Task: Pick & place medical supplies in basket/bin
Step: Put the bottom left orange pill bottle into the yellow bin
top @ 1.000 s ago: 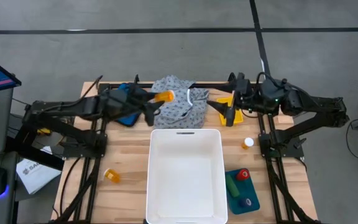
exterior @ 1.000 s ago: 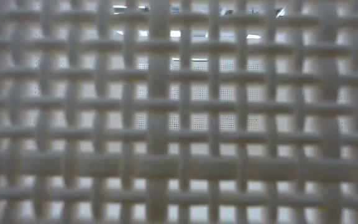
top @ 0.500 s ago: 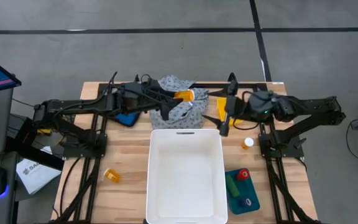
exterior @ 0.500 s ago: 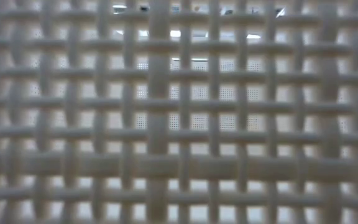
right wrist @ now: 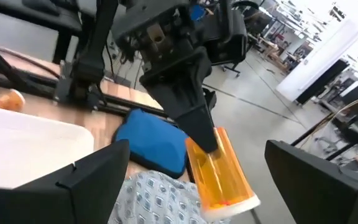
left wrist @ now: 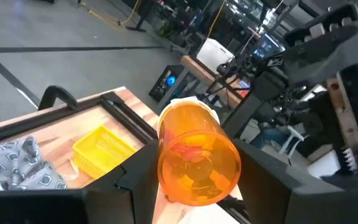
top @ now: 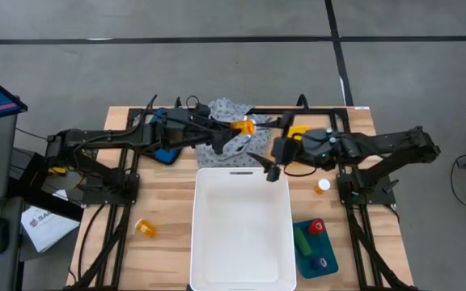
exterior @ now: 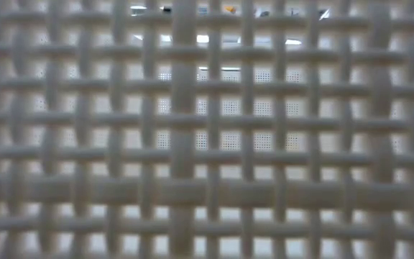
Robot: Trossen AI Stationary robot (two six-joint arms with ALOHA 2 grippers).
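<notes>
An orange pill bottle [left wrist: 197, 162] with a white cap is in my left gripper [top: 237, 129], which reaches in from the table's left and is shut on it above the grey-white dotted garment [top: 226, 121]. My right gripper [top: 264, 164] stands open and holds nothing, over the far rim of the white bin [top: 241, 174] and just right of the bottle. A second orange bottle [top: 146, 228] lies on the wood left of the bin. Another white-capped bottle [top: 322, 185] stands right of it. Red, green and purple cylinders lie on a blue tray [top: 314, 246]. My left gripper pinches the bottle's orange body [left wrist: 166, 163] between its two fingers [left wrist: 135, 177]. The fingers come about level from the table's left and lie along the bottle. Its white cap end [right wrist: 232, 208] points away from the gripper. The bottle is lifted clear above the garment.
A yellow mesh tray [top: 298, 131] sits at the far right and a blue pad [top: 164, 153] at the far left. The woven wall of a basket [exterior: 207, 144] fills the low view. Bare wood shows left of the bin.
My left gripper has carried the bottle toward the table's right, from above the garment's left part to above its middle, rolling as it went. My right gripper has moved toward the table's left and near edge, from the yellow tray to the bin's far rim, also rolling.
</notes>
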